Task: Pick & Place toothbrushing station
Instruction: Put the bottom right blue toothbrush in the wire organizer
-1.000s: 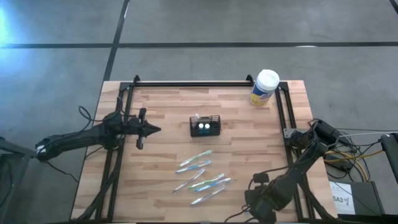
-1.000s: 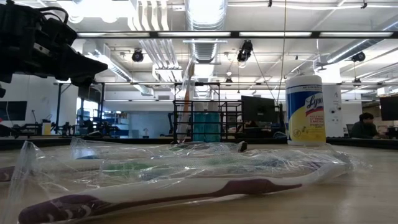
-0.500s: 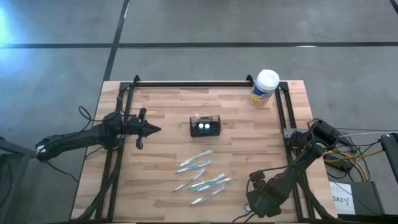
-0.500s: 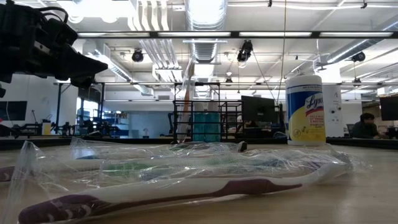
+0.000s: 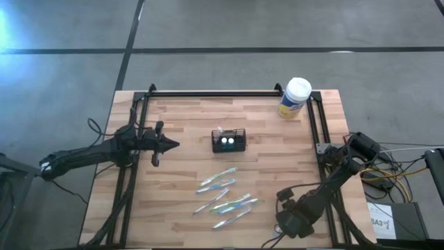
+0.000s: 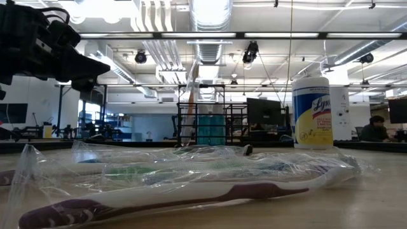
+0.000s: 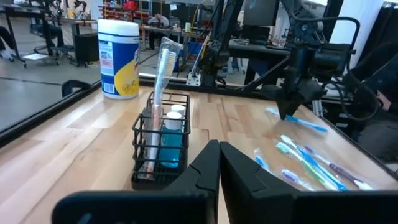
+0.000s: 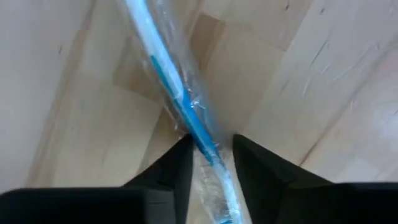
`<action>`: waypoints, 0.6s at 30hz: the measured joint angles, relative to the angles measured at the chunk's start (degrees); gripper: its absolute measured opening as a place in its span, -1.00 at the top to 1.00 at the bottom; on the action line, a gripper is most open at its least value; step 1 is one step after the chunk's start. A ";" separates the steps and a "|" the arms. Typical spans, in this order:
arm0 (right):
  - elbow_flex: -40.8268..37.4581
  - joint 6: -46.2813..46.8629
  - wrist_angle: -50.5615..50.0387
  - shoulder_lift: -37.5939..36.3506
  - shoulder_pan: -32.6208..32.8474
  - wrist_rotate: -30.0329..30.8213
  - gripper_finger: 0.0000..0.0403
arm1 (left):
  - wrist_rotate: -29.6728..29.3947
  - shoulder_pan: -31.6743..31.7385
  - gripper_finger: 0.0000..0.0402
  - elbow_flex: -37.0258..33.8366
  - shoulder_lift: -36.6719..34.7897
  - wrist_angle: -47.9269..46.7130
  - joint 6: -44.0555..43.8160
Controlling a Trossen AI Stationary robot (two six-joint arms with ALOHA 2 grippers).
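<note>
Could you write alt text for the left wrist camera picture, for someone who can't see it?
A small black mesh caddy stands on a wooden table, holding a wrapped toothbrush upright. The left gripper, shut, points toward it from the near side. Wrapped toothbrushes lie beside it; a white-lidded canister stands beyond.

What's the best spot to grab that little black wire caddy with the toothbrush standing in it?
Probably from above, with a pincer straddling the caddy across its narrow width, one finger on each long slatted side. The sides are straight and parallel, so they should clamp well. Keep toward the end away from the upright wrapped toothbrush, which sticks well above the rim.
</note>
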 joint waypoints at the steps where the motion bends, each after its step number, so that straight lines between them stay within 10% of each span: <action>1: 0.15 -0.83 -0.10 0.02 -0.12 0.67 0.57 | -0.01 0.02 0.93 0.00 0.00 0.00 -0.43; 6: 2.53 -5.44 -2.95 0.50 -1.20 8.19 0.89 | 0.00 0.02 0.92 0.00 0.00 -0.05 -0.87; 18: 13.01 -11.53 -12.82 0.28 -9.47 16.04 0.90 | 0.00 0.00 0.93 0.00 0.00 0.46 -3.32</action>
